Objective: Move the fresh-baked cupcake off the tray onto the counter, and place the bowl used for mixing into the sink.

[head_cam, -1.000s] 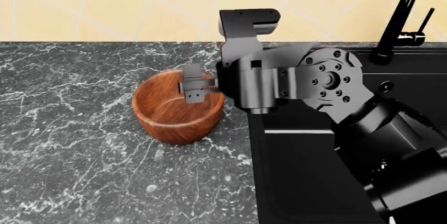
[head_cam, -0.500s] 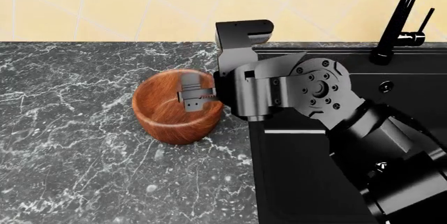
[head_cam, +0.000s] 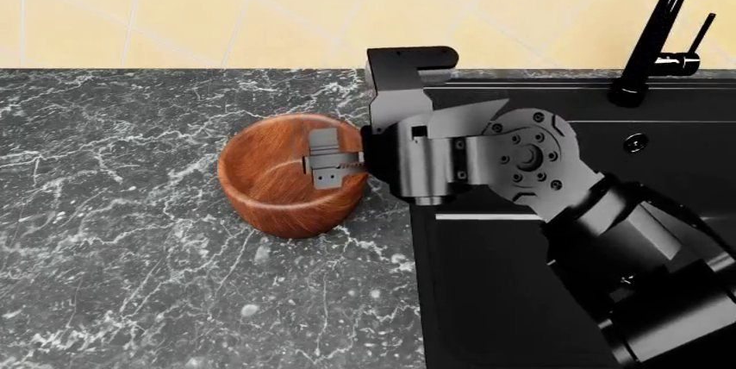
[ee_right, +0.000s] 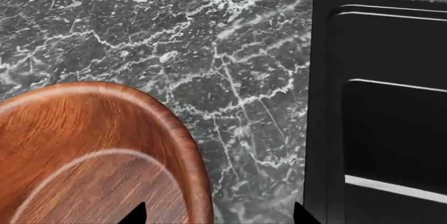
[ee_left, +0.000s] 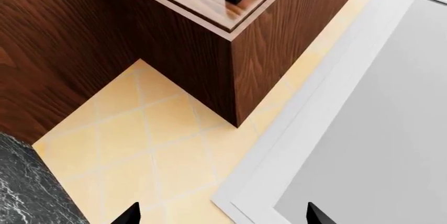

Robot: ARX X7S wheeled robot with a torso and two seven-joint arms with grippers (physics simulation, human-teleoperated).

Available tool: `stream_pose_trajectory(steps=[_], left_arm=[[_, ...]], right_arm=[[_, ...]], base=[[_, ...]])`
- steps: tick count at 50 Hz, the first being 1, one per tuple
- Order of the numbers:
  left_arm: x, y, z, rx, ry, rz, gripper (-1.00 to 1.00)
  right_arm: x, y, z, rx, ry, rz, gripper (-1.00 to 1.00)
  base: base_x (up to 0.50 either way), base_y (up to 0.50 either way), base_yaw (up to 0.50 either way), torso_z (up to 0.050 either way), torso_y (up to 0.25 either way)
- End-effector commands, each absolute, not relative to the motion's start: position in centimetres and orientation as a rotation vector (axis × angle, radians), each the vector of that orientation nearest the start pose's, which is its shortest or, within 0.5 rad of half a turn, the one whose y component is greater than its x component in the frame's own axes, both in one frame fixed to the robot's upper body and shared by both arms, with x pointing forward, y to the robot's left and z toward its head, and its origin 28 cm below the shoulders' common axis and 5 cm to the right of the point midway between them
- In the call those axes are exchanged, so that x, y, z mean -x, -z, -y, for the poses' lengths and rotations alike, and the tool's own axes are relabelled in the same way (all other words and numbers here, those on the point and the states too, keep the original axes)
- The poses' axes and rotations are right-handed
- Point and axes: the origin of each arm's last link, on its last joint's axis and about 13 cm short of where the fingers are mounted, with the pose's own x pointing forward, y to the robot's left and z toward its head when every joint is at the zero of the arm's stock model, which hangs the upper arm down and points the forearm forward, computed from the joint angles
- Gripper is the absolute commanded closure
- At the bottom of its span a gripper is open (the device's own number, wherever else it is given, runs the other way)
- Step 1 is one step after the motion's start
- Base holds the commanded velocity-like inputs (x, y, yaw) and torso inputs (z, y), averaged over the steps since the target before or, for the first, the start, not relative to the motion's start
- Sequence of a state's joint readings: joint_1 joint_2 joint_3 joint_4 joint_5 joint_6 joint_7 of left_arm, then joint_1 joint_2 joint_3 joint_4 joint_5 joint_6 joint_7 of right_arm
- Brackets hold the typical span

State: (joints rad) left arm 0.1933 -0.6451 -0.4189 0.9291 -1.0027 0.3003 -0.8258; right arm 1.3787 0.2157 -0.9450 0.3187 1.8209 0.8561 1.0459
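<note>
The bowl half is unfinished: one wooden bowl [head_cam: 292, 176] stands on the bench [head_cam: 127, 240] near the sink's [head_cam: 506, 291] edge. The right tool [head_cam: 326, 162], jaws apart, straddles its right wall. The left tool's [ee_left: 222, 214] tips are spread, empty. No cupcake or tray in view; one faucet [head_cam: 661, 28].

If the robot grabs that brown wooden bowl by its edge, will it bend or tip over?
The round reddish-brown wooden bowl has thick walls, so it probably stays stiff. Gripped on one side by the right gripper, it would likely tilt rather than hang level. Its smooth, shiny surface might slip a little. It stands on the dark marble counter.
</note>
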Motion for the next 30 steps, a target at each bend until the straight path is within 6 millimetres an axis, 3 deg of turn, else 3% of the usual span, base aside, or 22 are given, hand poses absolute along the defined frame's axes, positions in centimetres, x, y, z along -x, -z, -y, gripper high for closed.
stream_pose_trajectory(steps=[1,30], left_arm=[[-12.3,-23.5,-29.1,0.618,-0.385,0.834,-1.00],[-12.3,-23.6,-29.1,0.616,-0.386,0.835,-1.00]], right_arm=[[-31.5,-26.0,-0.7,0.005,-0.257,-0.640,-1.00],[-31.6,-24.5,-1.0,0.014,-0.292,-0.665,-1.00]], base=[[0.00,0.00,0.00,0.000,0.000],[0.00,0.00,0.00,0.000,0.000]])
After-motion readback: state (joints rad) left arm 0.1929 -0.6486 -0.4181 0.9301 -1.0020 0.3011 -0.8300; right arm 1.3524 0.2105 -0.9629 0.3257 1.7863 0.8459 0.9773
